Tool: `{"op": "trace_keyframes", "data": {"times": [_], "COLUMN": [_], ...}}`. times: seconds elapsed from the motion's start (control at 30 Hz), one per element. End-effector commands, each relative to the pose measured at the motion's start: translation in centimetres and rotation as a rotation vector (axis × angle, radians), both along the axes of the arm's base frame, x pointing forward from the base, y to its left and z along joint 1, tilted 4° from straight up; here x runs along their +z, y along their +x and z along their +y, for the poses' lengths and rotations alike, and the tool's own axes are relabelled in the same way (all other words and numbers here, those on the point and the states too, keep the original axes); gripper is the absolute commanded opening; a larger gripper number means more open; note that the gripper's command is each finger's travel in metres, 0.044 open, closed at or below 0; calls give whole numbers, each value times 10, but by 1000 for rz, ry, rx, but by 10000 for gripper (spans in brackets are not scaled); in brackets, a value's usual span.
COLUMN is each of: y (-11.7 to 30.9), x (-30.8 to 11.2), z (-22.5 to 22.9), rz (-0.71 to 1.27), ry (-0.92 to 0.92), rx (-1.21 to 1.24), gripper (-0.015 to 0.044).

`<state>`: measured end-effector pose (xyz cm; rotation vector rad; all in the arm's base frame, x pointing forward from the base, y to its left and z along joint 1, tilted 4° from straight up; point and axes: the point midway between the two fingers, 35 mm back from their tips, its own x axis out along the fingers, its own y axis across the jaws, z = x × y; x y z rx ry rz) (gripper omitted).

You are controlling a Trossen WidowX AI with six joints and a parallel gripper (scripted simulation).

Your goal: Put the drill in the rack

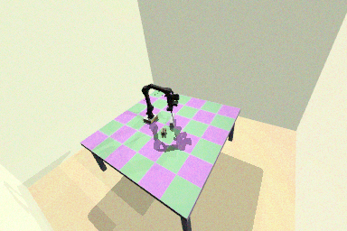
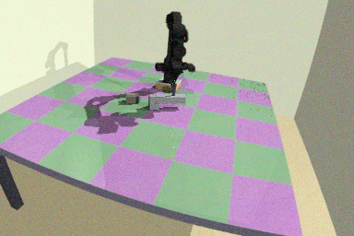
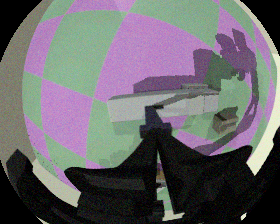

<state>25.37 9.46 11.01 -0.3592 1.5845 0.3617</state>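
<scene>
Checkered counter (image 1: 158, 183) (image 2: 203, 141) (image 3: 71, 55) carries a long grey block (image 1: 173, 120) (image 2: 171, 100) (image 3: 133, 106), its long axis sideways in the exterior view, beneath the pressed-together tool (image 1: 173, 112) (image 2: 173, 90) (image 3: 155, 132).

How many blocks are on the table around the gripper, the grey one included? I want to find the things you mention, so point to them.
2. The long grey block (image 2: 168, 100) (image 3: 136, 106) lies just below the hand (image 2: 173, 94) (image 3: 155, 132); the small brown block (image 2: 132, 99) (image 3: 225, 122) sits apart, off one end. Any small one behind the hand could be hidden.
</scene>
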Motion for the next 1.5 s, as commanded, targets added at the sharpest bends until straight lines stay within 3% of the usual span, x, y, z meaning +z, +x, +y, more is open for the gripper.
{"op": "trace_keyframes", "data": {"times": [0.0,1.47], "y": [-5,-3], "x": [-1,-16], "z": [-3,-1], "rz": [8,8], "ry": [-8,-8], "rx": [1,1], "gripper": [0,0]}}
